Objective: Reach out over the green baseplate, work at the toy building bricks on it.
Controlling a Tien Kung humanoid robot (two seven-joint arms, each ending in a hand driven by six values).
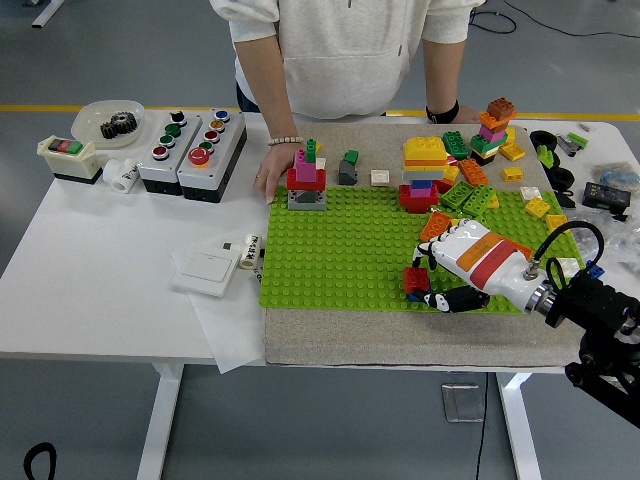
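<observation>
Right hand (462, 262) is in from the lower right, forearm running diagonally up-left over the green baseplate (340, 250). Its fingers (437, 259) are curled around a red brick (418, 278), thumb underneath on the near side. I read it as gripped.

The red brick sits right on top of a blue brick (415, 296) at the baseplate's near edge, just past the fingertips to the left. I can't tell if the two are pressed together or just touching. The red brick looks roughly square.

The baseplate lies flat on a grey mat on the white tabletop (90, 260), long axis left-right.

Beyond the fingers, toward the far side: a yellow-topped stack (423, 170) and a scatter of loose bricks (468, 190) in orange, green and yellow. Far left of the fingers: a small tower (306, 178), pink on red on grey, upright.

A person stands at the far side, one hand (270, 170) resting flat on the tabletop just left of that tower, not holding anything.

Left arm is out of view.
</observation>
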